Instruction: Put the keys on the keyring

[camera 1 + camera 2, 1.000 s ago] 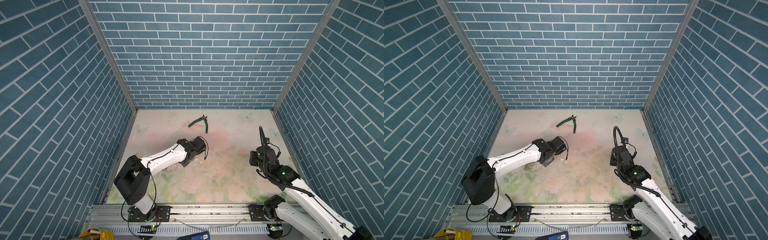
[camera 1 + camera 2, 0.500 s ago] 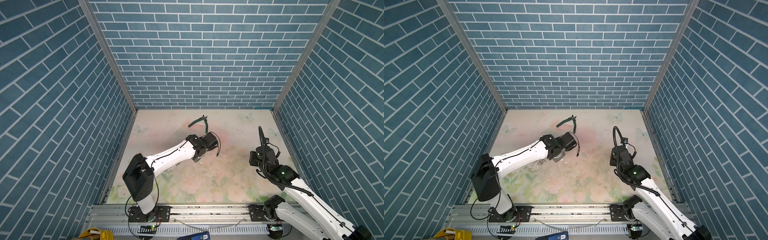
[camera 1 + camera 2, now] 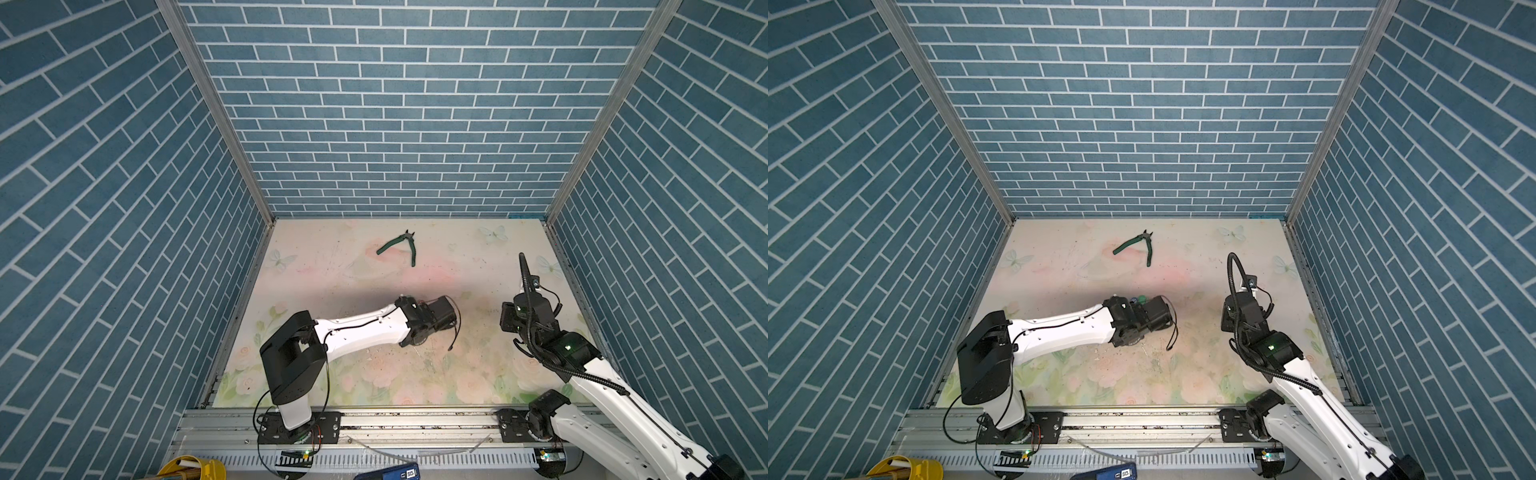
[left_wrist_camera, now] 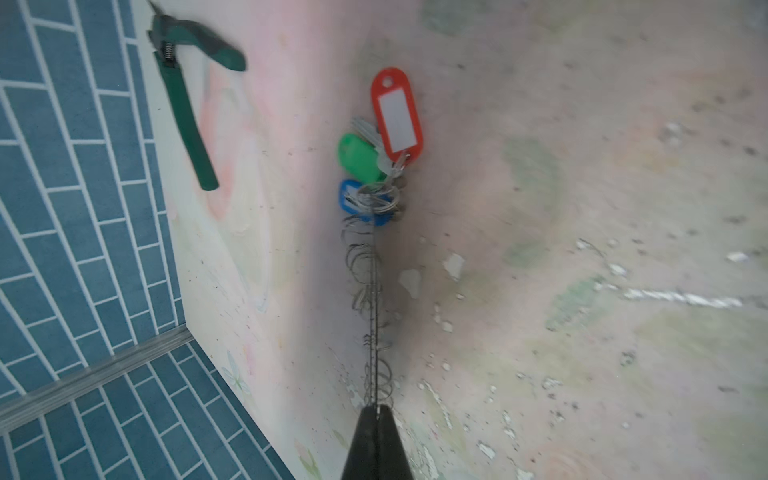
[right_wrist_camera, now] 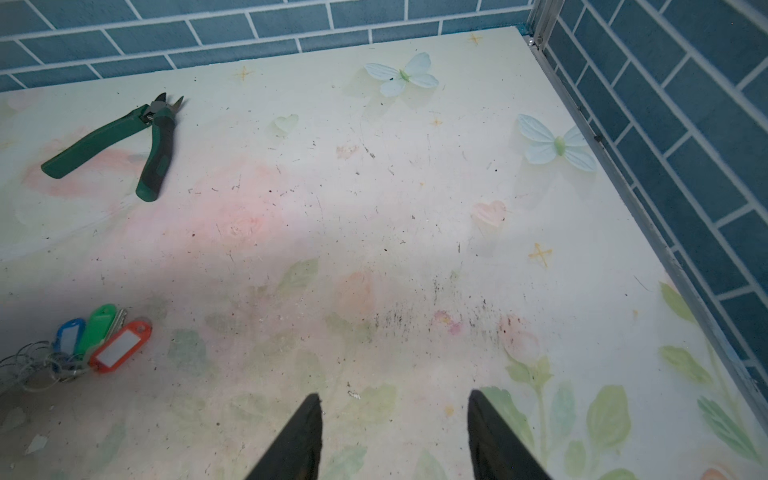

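Jaws of the left gripper point(image 4: 377, 409) were clenched on the keyring point(image 4: 375, 299), which showed edge-on in the left wrist view with small wire rings strung along it. At its far end sat the keys point(image 4: 348, 200) with the blue tag, crossed by several rings and touching the green tag point(image 4: 358, 160). The red tag point(image 4: 397, 114) beyond showed a plain white label. The right gripper point(image 5: 395, 415) had its jaws apart, grasping nothing. The pliers point(image 3: 400, 246) lay well apart near the back wall. A blue device point(image 3: 390, 473) at the front edge read "50".

Blue brick-pattern walls point(image 3: 395, 124) on three sides; pale floral tabletop point(image 3: 457, 253), scuffed, speckled
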`<control>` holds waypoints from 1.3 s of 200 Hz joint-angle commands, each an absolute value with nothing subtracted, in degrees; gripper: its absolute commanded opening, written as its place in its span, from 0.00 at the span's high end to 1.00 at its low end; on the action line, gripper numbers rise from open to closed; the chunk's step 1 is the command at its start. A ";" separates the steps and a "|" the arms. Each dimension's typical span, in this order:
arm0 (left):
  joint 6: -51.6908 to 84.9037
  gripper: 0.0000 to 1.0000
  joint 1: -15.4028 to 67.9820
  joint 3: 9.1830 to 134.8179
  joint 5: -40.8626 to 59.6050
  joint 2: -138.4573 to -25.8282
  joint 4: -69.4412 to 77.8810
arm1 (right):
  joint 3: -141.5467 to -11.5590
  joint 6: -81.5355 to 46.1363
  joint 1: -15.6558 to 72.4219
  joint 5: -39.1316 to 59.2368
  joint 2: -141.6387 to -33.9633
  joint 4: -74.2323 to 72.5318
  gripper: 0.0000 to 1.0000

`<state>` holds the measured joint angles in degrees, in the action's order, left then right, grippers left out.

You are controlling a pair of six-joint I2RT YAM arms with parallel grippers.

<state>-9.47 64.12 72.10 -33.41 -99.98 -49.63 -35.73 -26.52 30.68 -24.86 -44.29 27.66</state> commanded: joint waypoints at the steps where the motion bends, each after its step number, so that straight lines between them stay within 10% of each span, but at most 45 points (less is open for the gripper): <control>1: -5.16 1.00 65.83 70.82 -33.37 -99.48 -52.68 | -36.61 -25.22 30.41 -25.88 -45.17 27.03 0.44; 64: 2.98 0.88 67.99 66.37 -28.18 -95.99 -56.85 | -36.75 -25.49 30.41 -25.88 -45.15 27.29 0.44; 131: 2.72 0.35 67.87 56.27 -26.01 -76.01 -41.01 | -41.68 -24.37 28.83 -30.23 -49.50 34.03 0.40; 176: 2.19 0.03 52.74 48.81 -38.13 -65.77 -26.35 | -43.82 -22.57 22.81 -34.74 -56.37 30.14 0.32; 260: -15.36 0.00 22.72 22.76 -32.32 -74.11 30.75 | -25.46 1.65 16.49 -36.04 -73.24 -27.29 0.26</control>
